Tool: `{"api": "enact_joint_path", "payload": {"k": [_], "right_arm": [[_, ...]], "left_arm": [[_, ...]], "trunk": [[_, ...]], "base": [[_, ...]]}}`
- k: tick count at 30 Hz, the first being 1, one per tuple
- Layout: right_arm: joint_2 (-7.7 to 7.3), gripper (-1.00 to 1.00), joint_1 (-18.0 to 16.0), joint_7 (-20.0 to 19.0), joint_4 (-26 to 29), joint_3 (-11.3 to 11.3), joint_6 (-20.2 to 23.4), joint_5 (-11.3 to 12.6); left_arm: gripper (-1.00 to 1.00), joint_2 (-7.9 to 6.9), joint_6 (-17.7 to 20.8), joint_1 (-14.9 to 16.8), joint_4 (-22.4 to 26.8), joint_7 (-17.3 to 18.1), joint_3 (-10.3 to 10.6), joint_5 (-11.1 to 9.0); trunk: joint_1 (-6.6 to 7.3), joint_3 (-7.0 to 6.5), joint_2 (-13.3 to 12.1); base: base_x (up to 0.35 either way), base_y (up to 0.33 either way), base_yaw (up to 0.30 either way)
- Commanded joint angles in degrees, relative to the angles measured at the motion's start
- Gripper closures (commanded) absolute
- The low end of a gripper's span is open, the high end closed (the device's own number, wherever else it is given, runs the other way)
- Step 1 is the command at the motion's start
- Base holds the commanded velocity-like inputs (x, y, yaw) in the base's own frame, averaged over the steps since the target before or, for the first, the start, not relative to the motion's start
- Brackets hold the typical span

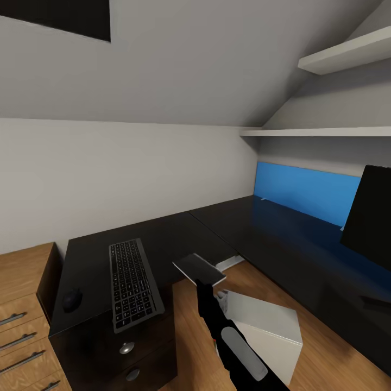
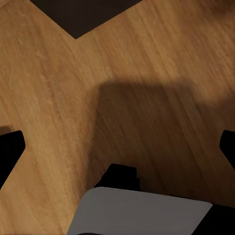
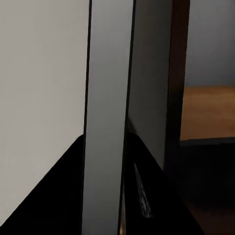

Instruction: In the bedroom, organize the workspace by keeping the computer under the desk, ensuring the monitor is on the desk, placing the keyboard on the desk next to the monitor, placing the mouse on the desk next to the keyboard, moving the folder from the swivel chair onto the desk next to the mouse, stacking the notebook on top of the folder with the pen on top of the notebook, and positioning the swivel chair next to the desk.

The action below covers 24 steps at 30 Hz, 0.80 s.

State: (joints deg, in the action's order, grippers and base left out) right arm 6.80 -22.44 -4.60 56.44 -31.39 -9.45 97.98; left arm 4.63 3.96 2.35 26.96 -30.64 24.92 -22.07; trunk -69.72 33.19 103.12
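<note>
The black L-shaped desk (image 1: 179, 231) runs along both walls. On its left wing lie the dark keyboard (image 1: 133, 282) and, left of it, a black mouse (image 1: 72, 300). The black-fronted monitor (image 1: 372, 217) stands on the right wing. The pale grey computer (image 1: 266, 328) sits on the floor in the desk's corner. My right gripper (image 1: 205, 283) hangs above the computer, shut on a thin flat grey notebook (image 1: 198, 267); the notebook (image 3: 107, 98) shows edge-on between the black fingers (image 3: 54, 196). My left gripper (image 2: 117, 147) is open over wooden floor (image 2: 147, 73).
A light wooden drawer cabinet (image 1: 21, 304) stands left of the desk. A bright blue panel (image 1: 307, 190) leans upright at the desk's back by the wall. White shelves (image 1: 347, 51) hang above the right wing under a sloping ceiling. Drawers with silver knobs (image 1: 126, 348) front the left wing.
</note>
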Motion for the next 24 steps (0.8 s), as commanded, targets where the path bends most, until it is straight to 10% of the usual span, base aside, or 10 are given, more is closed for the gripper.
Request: {"api": "enact_joint_path", "payload": {"k": [1, 24], "right_arm": [[-0.03, 1.0, -0.1, -0.4, 0.0, -0.2, -0.4, 0.9], [0.05, 1.0, -0.1, -0.3, 0.0, -0.3, -0.5, 1.0]], "left_arm": [[-1.0, -0.06, 0.4, 0.1, 0.1, -0.5, 0.5, -0.3], [-1.0, -0.06, 0.4, 0.0, 0.1, -0.5, 0.5, -0.3]], "trunk": [[0.01, 0.06, 0.0], [0.01, 0.06, 0.0]], "base": [[0.038, 0.032, 0.0], [0.109, 0.087, 0.0]]}}
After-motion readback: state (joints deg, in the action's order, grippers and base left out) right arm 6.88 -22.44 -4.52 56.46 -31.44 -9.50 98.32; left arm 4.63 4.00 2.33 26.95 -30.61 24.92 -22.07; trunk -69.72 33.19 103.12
